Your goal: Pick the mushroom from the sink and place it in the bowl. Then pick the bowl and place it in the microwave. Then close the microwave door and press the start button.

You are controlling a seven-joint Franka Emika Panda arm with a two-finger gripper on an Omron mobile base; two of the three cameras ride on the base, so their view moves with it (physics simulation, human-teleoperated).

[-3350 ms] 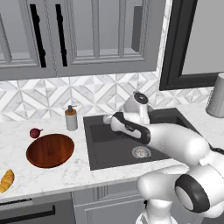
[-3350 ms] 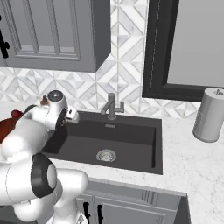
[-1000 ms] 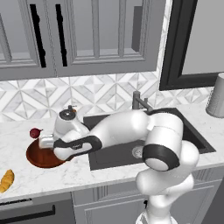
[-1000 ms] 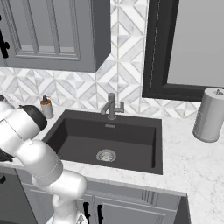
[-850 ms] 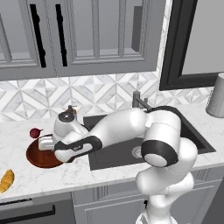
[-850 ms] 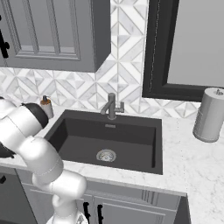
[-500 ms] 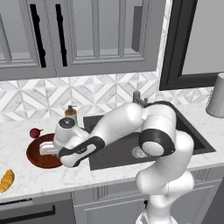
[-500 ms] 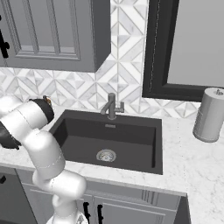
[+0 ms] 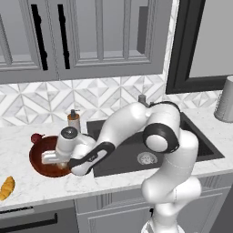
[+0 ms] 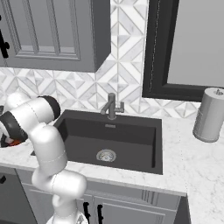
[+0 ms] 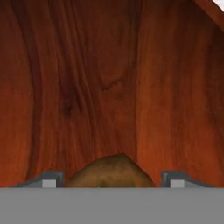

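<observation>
Hovering low over the bowl (image 9: 43,159), the hand (image 11: 109,181) has its fingers spread wide, the tan, rounded mushroom (image 11: 109,174) sitting loose between them against the glossy, streaked reddish wood. So the first step looks about finished; carrying the bowl to the microwave, shutting its door and pressing start remain. Beyond the hand, on the marbled tabletop (image 9: 27,191), the dark matte sink (image 9: 132,154) lies with its steel drain.
</observation>
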